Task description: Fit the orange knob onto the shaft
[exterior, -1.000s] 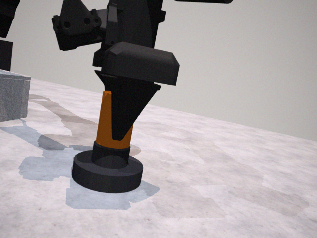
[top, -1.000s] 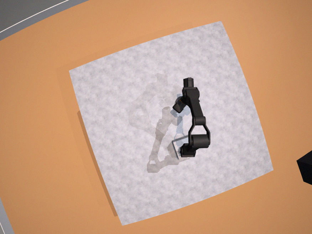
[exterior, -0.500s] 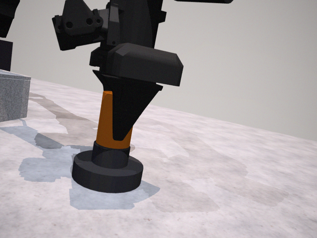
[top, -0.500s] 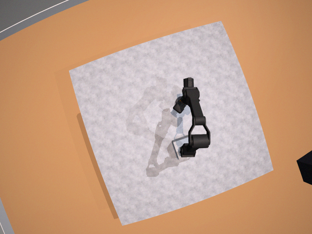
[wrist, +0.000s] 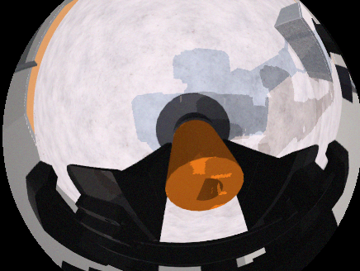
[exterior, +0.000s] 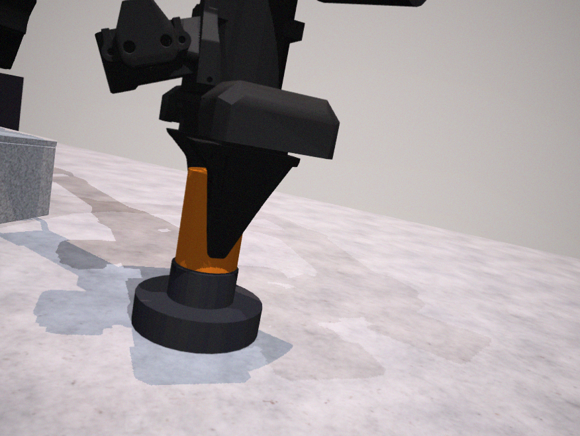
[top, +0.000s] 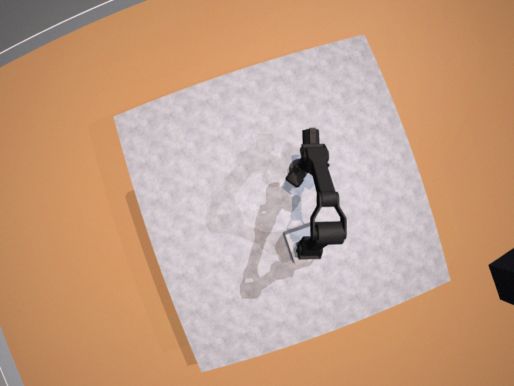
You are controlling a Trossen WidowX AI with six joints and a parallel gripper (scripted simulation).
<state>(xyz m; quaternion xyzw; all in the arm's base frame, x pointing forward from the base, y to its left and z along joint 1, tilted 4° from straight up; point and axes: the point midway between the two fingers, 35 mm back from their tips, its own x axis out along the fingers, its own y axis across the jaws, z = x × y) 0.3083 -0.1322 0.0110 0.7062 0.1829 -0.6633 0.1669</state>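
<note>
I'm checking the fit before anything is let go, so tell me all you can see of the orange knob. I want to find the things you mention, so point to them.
The knob [exterior: 191, 220] [wrist: 202, 142] is tall, smooth and plain orange, like plastic, slightly wider at its foot. It stands roughly upright at the collar of the dark pedestal [exterior: 196, 334] [wrist: 169, 120], clasped by the gripper [exterior: 218, 253] [wrist: 196, 145]. Its hole and flat side are hidden.

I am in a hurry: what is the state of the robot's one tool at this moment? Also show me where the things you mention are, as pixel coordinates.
Tool [exterior: 216, 248] [wrist: 196, 145]: closed on the orange knob [exterior: 191, 220] [wrist: 186, 182], holding it upright at the collar of the round pedestal [exterior: 196, 334] [wrist: 167, 120].
</note>
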